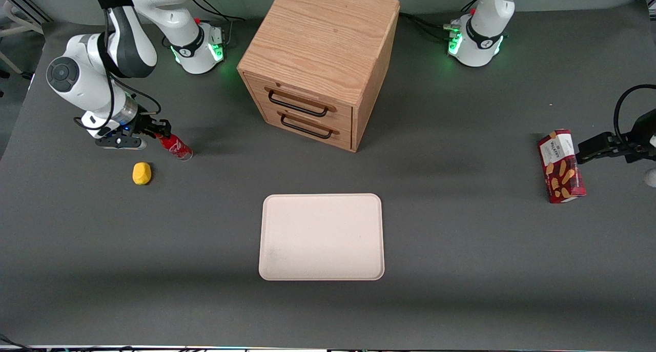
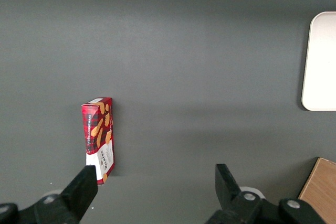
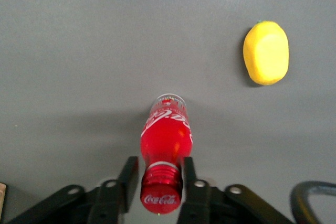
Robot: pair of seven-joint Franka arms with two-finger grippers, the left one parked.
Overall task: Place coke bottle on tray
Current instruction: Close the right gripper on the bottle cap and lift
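the gripper point(image 3: 161, 179) sits low over the table at the working arm's end, its two fingers point(image 3: 129, 174) closing in around the neck of the coke bottle point(image 3: 165, 142) just under the red cap, with some gap still left between them, so it is still straddling the bottle rather than pinched on it. holding at the neck makes sense: it is the narrowest part and the cap's lip above the fingers should keep the bottle from slipping down through them. from the front view the bottle point(image 1: 175, 147) leans, cap end in the gripper point(image 1: 157, 130) and clear base pointing down toward the table; whether the base touches the surface or is just off it i cannot tell. the yellow lump point(image 1: 142, 173) lies near the bottle, a little nearer the front camera, apart from it. the tray point(image 1: 321, 236) lies bare toward the middle of the table, in front of the wooden drawer cabinet point(image 1: 320, 60) and well apart from the bottle, so the carry across is, by my judgement, yet to be made.
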